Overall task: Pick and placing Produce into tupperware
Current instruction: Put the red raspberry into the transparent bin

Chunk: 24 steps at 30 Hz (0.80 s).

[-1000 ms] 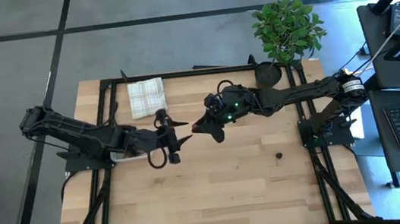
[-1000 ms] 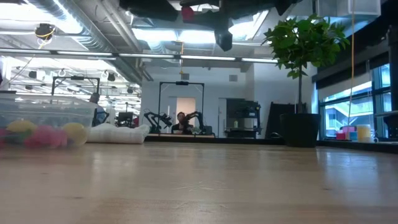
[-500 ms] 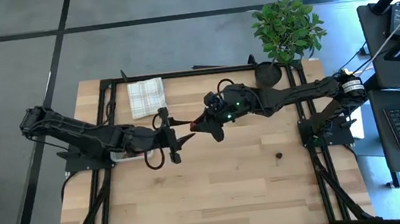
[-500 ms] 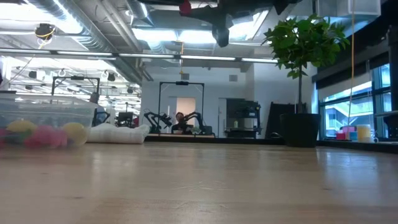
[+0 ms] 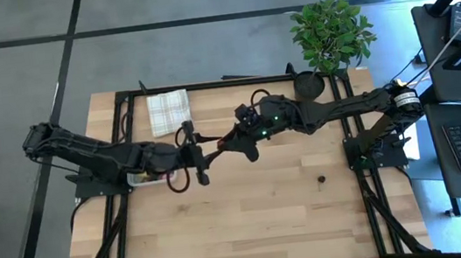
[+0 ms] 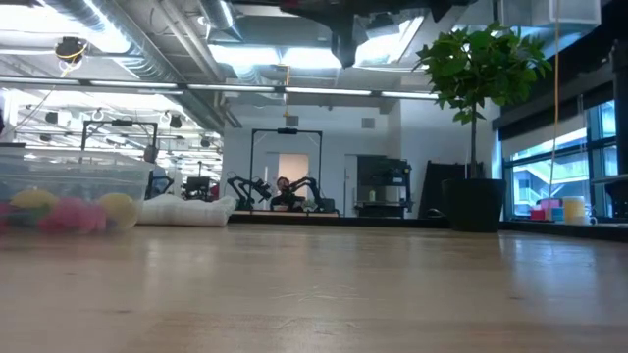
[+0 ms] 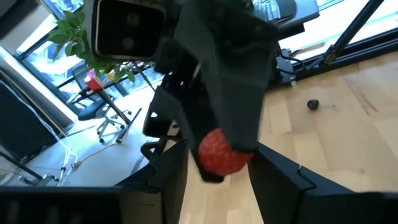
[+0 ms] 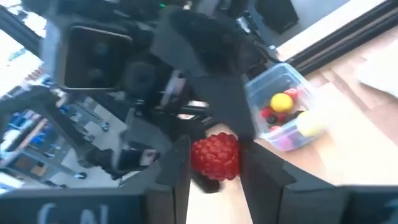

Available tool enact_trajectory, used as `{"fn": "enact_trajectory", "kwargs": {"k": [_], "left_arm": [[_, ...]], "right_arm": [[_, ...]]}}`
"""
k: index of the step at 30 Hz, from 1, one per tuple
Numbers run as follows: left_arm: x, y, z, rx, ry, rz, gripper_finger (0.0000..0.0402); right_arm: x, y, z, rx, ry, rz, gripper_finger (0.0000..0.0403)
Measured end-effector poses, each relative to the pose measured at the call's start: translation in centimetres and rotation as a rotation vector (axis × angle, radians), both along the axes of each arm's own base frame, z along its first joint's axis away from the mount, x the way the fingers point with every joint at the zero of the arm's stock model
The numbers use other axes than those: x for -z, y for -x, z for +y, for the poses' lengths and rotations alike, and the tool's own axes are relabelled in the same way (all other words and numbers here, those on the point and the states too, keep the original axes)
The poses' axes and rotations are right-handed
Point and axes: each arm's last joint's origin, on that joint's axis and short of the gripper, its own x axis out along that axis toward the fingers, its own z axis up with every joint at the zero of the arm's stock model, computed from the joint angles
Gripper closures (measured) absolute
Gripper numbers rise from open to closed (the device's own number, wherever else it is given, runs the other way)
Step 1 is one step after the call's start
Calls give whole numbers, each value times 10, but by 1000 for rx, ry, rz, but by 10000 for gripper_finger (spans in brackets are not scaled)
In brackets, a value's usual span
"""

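Observation:
A red, bumpy berry (image 8: 216, 155), one piece of the produce, hangs high over the table's middle. My right gripper (image 5: 230, 142) is shut on it. My left gripper (image 5: 207, 156) faces it from the table's left, with its fingers (image 7: 168, 177) on either side of the same berry (image 7: 221, 152). The clear tupperware (image 8: 283, 109) stands on the table under my left arm. It holds yellow, red and pink pieces, which also show through its wall (image 6: 59, 191) in the low view. A small dark cherry (image 5: 321, 179) lies on the table's right half. My right gripper pinches the berry's two sides (image 8: 198, 157) between its two fingers (image 8: 177, 168). It comes nearly level from the table's right, and the berry is lifted clear, high above the table. My left gripper has a finger close on each side of the berry; whether they touch it I cannot tell.
A folded checked cloth (image 5: 168, 112) lies at the far left of the table. A leafy plant (image 5: 331, 33) in a black pot (image 5: 309, 84) stands at the far right corner. Bare wood (image 5: 251, 223) fills the near half.
Both grippers have risen a little where they meet. The berry has risen out of the top of the low view. In the high view my left gripper's tips have come together with my right gripper's tips.

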Motion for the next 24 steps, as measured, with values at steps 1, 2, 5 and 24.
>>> {"fn": "enact_trajectory", "kwargs": {"k": [1,2,5,24], "left_arm": [[0,0,1,-4,0,0,248],[0,0,2,-7,0,0,250],[0,-1,3,-10,1,-5,259],[-4,-1,3,-12,8,-45,279]], "right_arm": [[-1,0,0,-1,-9,-8,287],[-2,0,0,0,-14,-15,287],[-2,0,0,-1,-15,-14,287],[-3,0,0,-3,-15,-17,287]]}}
